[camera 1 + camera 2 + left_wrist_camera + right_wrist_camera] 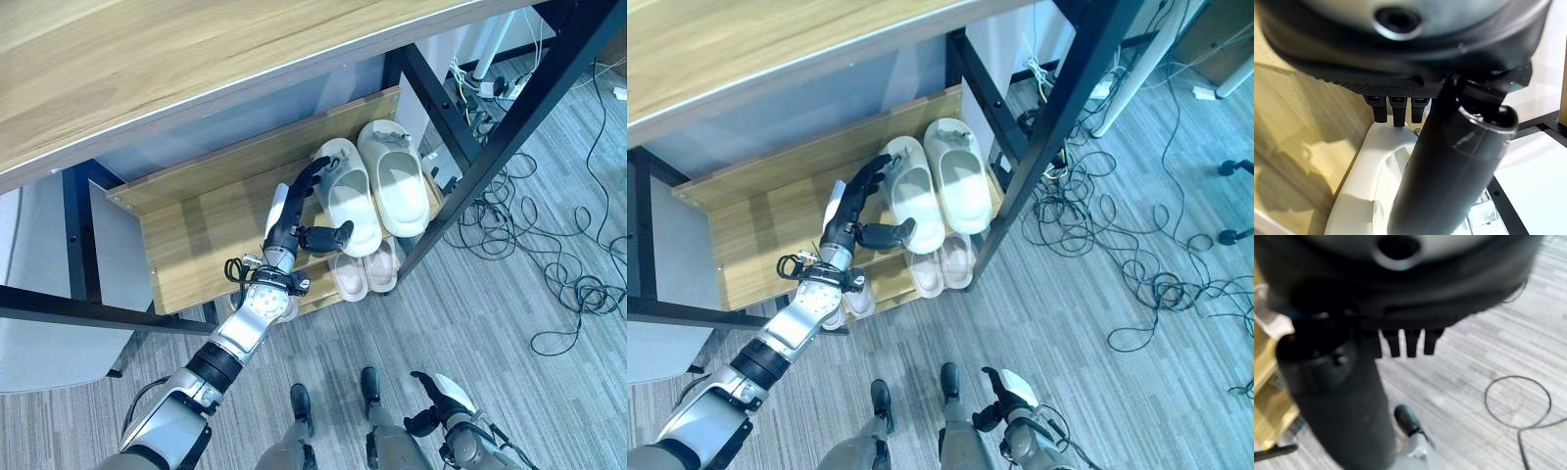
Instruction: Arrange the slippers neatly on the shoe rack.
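Fingers (312,174) of the left hand (291,217) stretch out straight over the middle shelf of the shoe rack (196,235). Their tips lie at the outer edge of a white slipper (349,196). The thumb sticks out to the side and points at the heel end of that same slipper, just beside it. The hand is open and does not curl round anything. In the left wrist view the white slipper sits right past the fingertips on the wooden board.

Just past that slipper, on the side away from the fingers, is a second white slipper (395,173). The two lie side by side and touch, toes pointing to the back of the rack.

Below the thumb, on the lower shelf, sits a pair of pale pink slippers (364,271), close together.

Down low, well apart from the rack, the right hand (434,405) hangs over the grey floor (490,323). Its fingers look loose and hold nothing.

Black cables (549,264) lie tangled on the floor, far from both hands.
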Available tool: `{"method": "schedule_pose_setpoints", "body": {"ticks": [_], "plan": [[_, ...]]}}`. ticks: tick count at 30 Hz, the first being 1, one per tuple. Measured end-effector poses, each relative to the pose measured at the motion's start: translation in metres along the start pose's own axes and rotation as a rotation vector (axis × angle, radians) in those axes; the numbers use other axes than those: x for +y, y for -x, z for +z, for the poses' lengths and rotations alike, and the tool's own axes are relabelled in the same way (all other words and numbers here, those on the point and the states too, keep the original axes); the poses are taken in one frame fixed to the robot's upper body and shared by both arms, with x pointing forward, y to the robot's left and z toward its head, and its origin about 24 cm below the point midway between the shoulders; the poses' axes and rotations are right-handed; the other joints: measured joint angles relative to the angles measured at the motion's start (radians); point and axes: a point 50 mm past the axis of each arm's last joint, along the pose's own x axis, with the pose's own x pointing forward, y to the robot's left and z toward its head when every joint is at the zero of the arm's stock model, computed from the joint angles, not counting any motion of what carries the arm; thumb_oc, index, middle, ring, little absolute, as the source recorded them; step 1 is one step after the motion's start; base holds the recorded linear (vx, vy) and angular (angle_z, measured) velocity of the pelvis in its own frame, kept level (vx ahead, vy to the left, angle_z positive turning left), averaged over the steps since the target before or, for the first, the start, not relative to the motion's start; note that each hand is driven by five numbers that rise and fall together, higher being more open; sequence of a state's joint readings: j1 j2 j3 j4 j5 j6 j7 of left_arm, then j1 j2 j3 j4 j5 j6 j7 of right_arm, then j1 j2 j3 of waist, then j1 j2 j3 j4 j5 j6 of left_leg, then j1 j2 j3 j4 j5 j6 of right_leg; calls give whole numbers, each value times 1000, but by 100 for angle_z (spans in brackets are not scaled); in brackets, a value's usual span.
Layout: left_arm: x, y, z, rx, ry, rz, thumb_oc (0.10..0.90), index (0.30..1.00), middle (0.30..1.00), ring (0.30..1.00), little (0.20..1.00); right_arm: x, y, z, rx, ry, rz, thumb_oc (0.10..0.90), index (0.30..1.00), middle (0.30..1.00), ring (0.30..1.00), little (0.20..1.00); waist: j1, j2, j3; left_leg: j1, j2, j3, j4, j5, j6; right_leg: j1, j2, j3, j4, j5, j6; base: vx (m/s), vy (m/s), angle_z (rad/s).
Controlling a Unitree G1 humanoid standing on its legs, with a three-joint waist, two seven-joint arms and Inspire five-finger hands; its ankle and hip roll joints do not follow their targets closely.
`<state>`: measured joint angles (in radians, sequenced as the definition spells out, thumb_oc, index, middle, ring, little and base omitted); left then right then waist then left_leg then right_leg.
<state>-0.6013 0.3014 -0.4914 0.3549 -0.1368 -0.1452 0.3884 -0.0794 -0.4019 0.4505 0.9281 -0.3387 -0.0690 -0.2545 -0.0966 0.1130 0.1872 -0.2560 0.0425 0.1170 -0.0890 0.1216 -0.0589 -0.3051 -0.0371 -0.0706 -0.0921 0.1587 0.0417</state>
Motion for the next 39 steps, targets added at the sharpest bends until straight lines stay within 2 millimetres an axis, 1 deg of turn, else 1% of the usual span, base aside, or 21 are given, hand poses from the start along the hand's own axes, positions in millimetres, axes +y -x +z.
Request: {"method": "schedule_pose_setpoints", "body": {"ticks": [8,13,17,20,22,25,26,28,30,32,33,34,35,36,37,39], "plan": [[8,0,-2,1,-31,6,800,900,900,900,900,0,0,0,1,0,1,800,900,900,900,900,1,0,0,6,1,0,0,0,0,7,1,-1,0,1,-1,0,0,0],[19,-1,-4,2,-65,17,800,900,900,900,900,1,0,0,0,3,5,800,900,900,900,900,6,0,0,22,3,-1,0,0,0,23,2,-5,0,1,0,1,-2,1],[23,-2,-2,-4,-60,34,800,900,900,900,900,2,0,-1,5,3,12,800,900,900,900,900,19,0,0,35,3,-7,0,0,0,40,2,-8,0,0,0,0,-7,3],[26,-1,4,-30,-40,44,800,900,900,900,900,2,0,-1,4,3,16,800,900,900,900,900,34,0,0,44,3,-16,0,1,0,54,1,-18,0,-1,1,6,-25,8],[28,14,6,-44,2,50,800,900,900,900,900,3,1,-1,6,0,19,800,900,900,900,900,31,0,0,65,3,-18,0,1,0,77,1,-24,0,-4,4,7,-17,12],[28,24,5,-49,19,36,800,900,900,900,900,4,1,-1,7,-2,22,800,900,900,900,900,46,-6,-6,83,4,-40,0,1,0,104,1,-46,0,-13,9,13,-21,19],[30,34,2,-37,36,29,800,900,900,900,900,5,1,0,7,-5,25,800,900,900,900,900,56,-12,-15,90,5,-47,0,1,-1,116,1,-55,0,-14,8,11,-13,18],[30,42,-6,-5,34,10,800,900,900,900,900,10,3,-4,22,-17,33,800,900,900,900,900,65,-20,-28,100,5,-59,0,2,-2,133,1,-65,-1,-21,9,3,-4,18],[34,48,-12,19,14,6,800,900,900,900,900,13,4,-2,18,-24,41,800,900,900,900,900,76,-31,-40,102,4,-62,0,2,-2,135,1,-65,-4,-31,4,4,-7,8],[38,48,-14,26,-5,-2,800,900,900,900,900,15,5,-1,16,-27,43,800,900,900,900,900,84,-33,-41,100,3,-67,0,-1,-5,135,-1,-66,-7,-30,3,-7,-15,9],[40,68,-23,72,44,-11,800,900,900,900,900,21,6,-3,37,-30,67,800,900,900,900,900,87,-33,-52,122,0,-79,-1,-1,-4,164,-5,-96,-1,-26,-3,-15,-2,30],[38,78,-29,104,60,-23,800,900,900,900,900,29,10,-11,66,-30,94,800,900,900,900,900,85,-31,-63,135,-1,-95,-1,0,-4,187,-7,-117,-1,-35,-1,2,-2,49],[36,87,-34,134,66,-43,800,900,900,900,900,36,15,-16,85,-34,116,800,900,900,900,900,92,-31,-77,142,-2,-114,-1,-1,-4,202,-8,-130,-2,-48,3,-4,-6,50],[36,94,-39,160,72,-55,800,900,900,900,900,41,19,-19,97,-38,130,800,900,900,900,900,110,-33,-89,143,-2,-122,-1,-2,-5,206,-8,-143,-4,-58,2,7,-10,38],[39,105,-47,204,74,-63,800,900,900,900,900,44,20,-22,111,-37,141,800,900,900,900,900,139,-36,-94,144,-2,-129,-1,-2,-5,212,-7,-151,-8,-59,1,4,-11,21],[41,117,-56,258,83,-74,800,900,900,900,900,46,21,-26,129,-33,149,800,900,900,900,900,144,-35,-95,154,-4,-141,0,-2,-5,227,-9,-162,-8,-60,1,6,-8,19]]}}
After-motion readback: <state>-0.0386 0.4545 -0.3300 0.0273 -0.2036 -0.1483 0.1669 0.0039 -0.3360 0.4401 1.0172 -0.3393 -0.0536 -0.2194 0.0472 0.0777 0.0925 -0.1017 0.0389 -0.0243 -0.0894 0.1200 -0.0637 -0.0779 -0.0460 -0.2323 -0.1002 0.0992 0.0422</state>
